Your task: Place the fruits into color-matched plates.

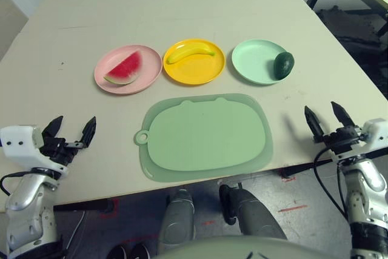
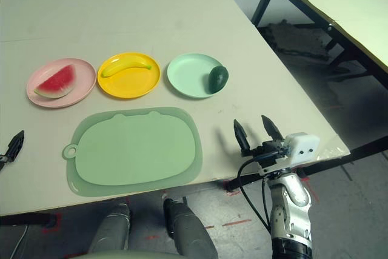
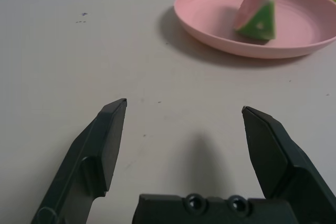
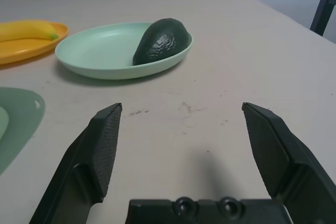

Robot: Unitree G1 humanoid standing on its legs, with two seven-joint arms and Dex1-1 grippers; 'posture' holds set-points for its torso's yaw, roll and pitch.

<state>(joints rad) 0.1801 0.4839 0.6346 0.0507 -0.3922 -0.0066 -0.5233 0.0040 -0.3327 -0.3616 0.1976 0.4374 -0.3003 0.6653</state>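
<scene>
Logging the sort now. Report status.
Left gripper and right gripper open, empty. Watermelon on pink plate, banana on yellow plate, avocado on green plate. Nothing in the way.

My table (image 1: 182,4) looks matt, pale, faintly speckled. Pink plate (image 3: 210,24), yellow plate (image 1: 194,71), mint plate (image 4: 100,51): smooth plastic, slight sheen. Avocado (image 4: 160,40) glossy, pebbled skin. Mat (image 1: 206,141) matt, rubbery-looking. My fingers (image 4: 105,145) are matt black plastic.
</scene>
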